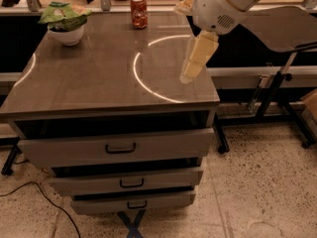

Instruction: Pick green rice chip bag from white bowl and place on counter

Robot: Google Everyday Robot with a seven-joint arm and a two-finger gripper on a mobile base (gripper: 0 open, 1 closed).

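Likely light, soft, crinkly, slippery: green rice chip bag (63, 15), atop white bowl (67, 35), 10 o'clock on surface (89, 78). Best pinch raised top fold. At 3 o'clock hovers hand (190, 69); wide open.

On counter (89, 78): chip bag (63, 15) in bowl (67, 35) far left, can (139, 12) far centre, gripper (192, 67) above right edge

glossy counter (89, 78), glossy white bowl (66, 35), plastic pincer (189, 73) over counter

My white, rounded arm (225, 4) has what may be a vent grille; my cream gripper (188, 74) hangs above the counter (89, 78).
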